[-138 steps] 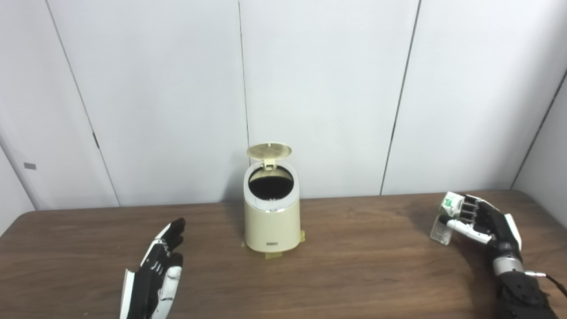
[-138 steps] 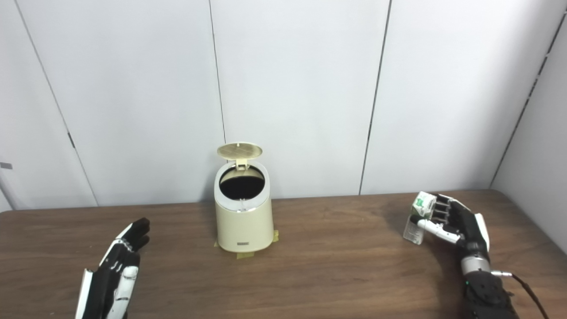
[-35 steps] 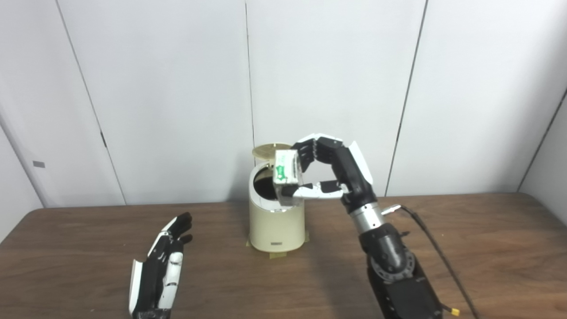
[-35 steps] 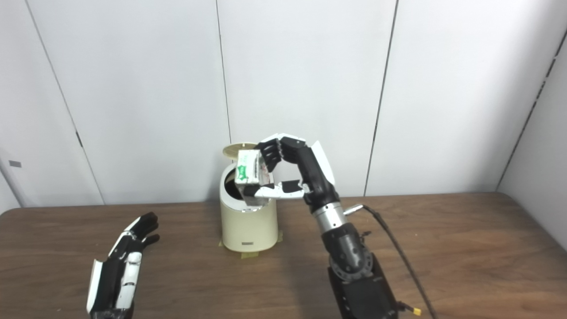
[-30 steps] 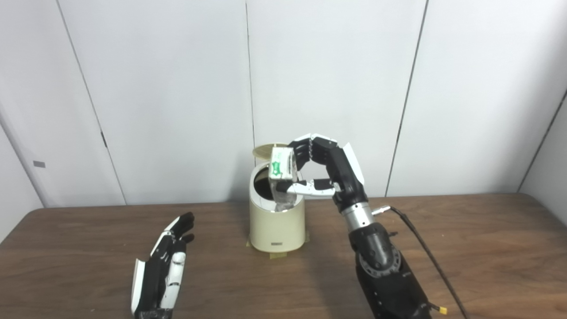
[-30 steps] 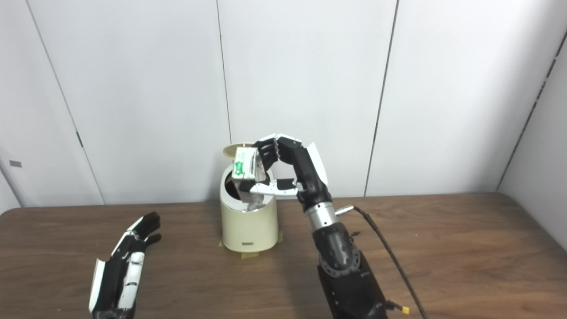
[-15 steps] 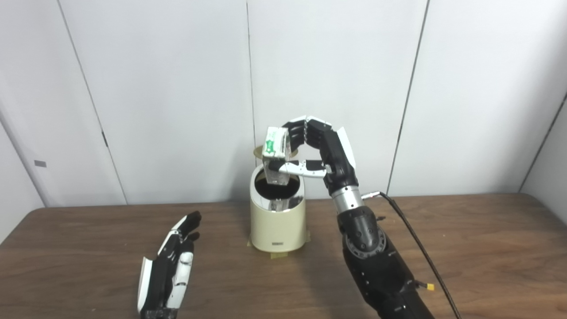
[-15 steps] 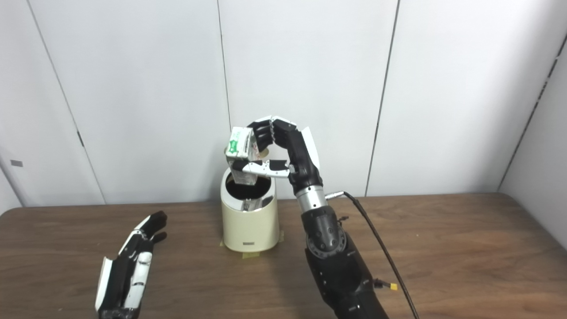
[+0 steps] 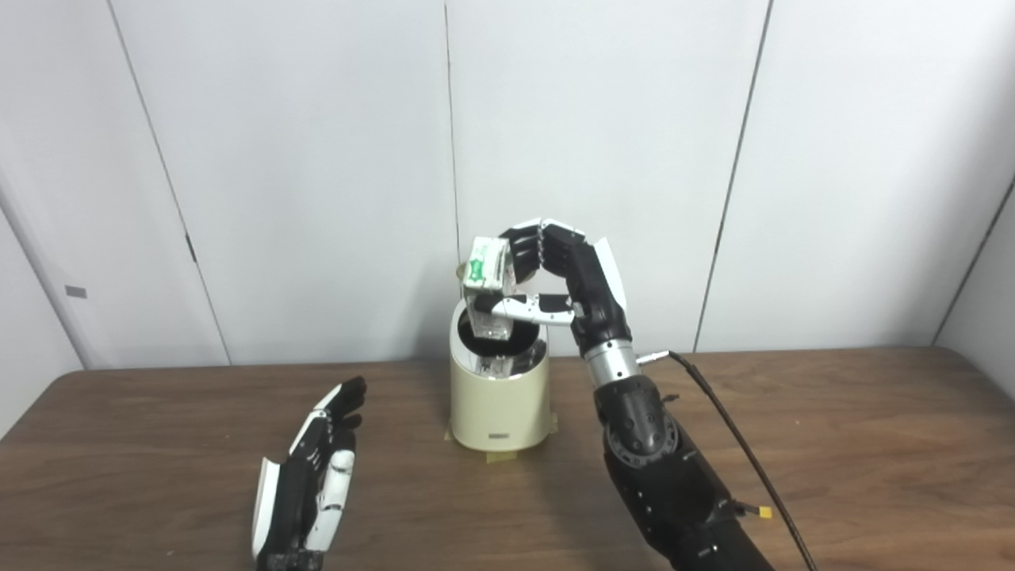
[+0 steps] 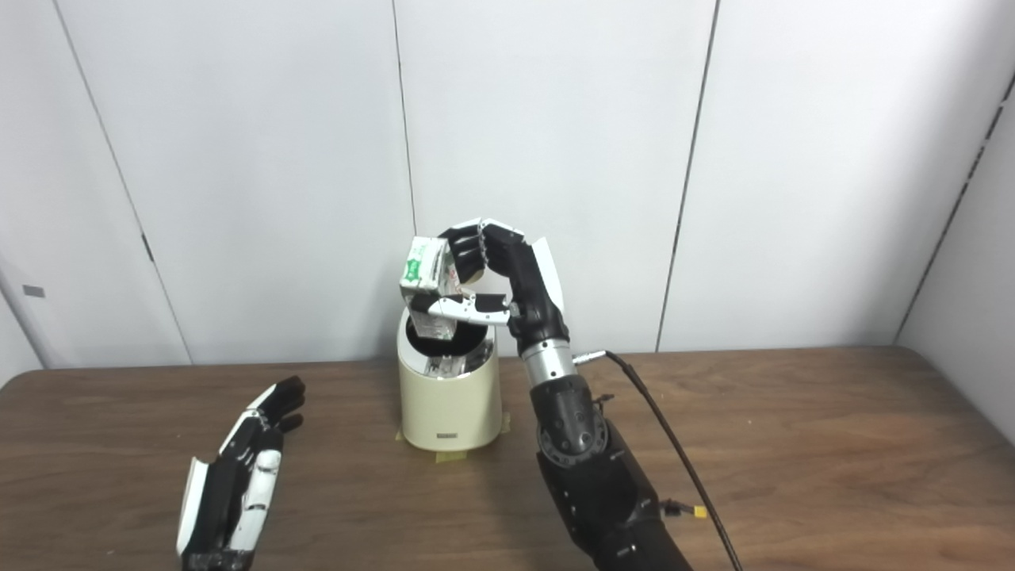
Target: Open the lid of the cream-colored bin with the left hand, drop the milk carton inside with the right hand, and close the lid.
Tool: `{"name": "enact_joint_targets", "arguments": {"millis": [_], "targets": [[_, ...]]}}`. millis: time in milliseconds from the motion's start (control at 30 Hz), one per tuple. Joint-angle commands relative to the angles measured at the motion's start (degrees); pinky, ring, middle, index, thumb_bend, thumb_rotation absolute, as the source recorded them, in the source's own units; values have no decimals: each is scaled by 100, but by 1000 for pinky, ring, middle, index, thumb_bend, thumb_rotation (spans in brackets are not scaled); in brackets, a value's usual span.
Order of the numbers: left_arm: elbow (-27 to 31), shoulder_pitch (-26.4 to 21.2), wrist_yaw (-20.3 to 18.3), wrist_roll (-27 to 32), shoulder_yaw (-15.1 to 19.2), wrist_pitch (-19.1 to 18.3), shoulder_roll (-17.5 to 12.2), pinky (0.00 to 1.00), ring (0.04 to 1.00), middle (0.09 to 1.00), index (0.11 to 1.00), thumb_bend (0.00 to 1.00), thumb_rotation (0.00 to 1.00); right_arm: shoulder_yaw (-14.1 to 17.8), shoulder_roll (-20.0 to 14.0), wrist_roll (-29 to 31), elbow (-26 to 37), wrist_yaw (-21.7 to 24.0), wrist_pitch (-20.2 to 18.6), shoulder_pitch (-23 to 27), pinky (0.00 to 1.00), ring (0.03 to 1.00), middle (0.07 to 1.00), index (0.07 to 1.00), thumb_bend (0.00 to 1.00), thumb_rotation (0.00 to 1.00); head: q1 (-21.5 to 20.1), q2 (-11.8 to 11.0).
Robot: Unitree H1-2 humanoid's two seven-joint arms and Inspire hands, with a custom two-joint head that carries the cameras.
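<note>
Carton (image 9: 488,287) hangs over the open bin (image 9: 499,392), pinched by the right hand (image 9: 555,277) so it can drop in; left hand (image 9: 313,480), empty and spread, waits at 8 o'clock.

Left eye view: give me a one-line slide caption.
Right hand holds the milk carton over the open cream-colored bin; left hand waits open.

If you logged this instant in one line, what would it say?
right hand: holds milk carton above open bin | left hand: open, idle
</note>
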State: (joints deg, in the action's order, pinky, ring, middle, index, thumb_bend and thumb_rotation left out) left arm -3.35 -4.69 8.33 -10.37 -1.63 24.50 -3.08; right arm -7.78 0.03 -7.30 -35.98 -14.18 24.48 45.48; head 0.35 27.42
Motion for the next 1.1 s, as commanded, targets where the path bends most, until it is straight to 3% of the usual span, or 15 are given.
{"name": "enact_joint_targets", "arguments": {"millis": [0,700,1067], "targets": [[-422,510,76,-338,-83,201,-5,813,855,856,844,289,808,-9,-17,22,123,-153,244,398,382,438,478,513,512,0,18,10],[-242,646,69,-327,-153,176,26,806,851,856,847,329,811,-610,-314,-111,6,-515,244,364,428,454,480,501,514,0,146,64],[-210,670,11,-222,-215,221,6,806,857,858,850,363,736,-930,-477,-99,39,-542,244,300,452,461,480,494,514,0,215,58]]}}
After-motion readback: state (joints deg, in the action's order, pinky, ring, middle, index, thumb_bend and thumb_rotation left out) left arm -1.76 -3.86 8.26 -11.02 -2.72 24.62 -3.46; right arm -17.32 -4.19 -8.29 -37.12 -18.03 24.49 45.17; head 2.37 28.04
